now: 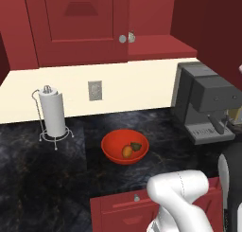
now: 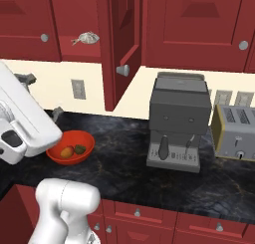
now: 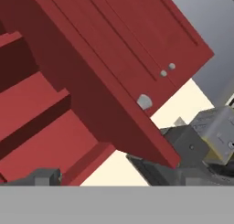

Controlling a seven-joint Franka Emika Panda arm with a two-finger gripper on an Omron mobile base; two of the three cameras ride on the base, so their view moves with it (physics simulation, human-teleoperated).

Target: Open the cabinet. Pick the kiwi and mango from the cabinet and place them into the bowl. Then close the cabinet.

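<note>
The dark red cabinet [image 1: 80, 22] has its left door shut, while its right door [image 2: 119, 49] stands swung out, edge-on, knob [image 2: 123, 70] towards me. The orange-red bowl [image 1: 125, 147] sits on the black counter below, holding the orange-yellow mango [image 1: 126, 151] and the dark kiwi [image 1: 136, 146]. Both fruits also show in the bowl [image 2: 69, 147] from the right side. My gripper [image 2: 42, 96] hangs open and empty nearer me than the bowl, left of the open door. In the hand view the door's edge and knob [image 3: 144, 101] lie ahead, with cabinet shelves to the left.
A paper-towel stand [image 1: 52, 112] is left of the bowl. A grey coffee machine [image 2: 177, 123] and a toaster [image 2: 234, 133] stand to the right. A small grey item [image 2: 85, 38] sits inside the cabinet. A low red drawer [image 1: 136, 202] is under the counter's front edge.
</note>
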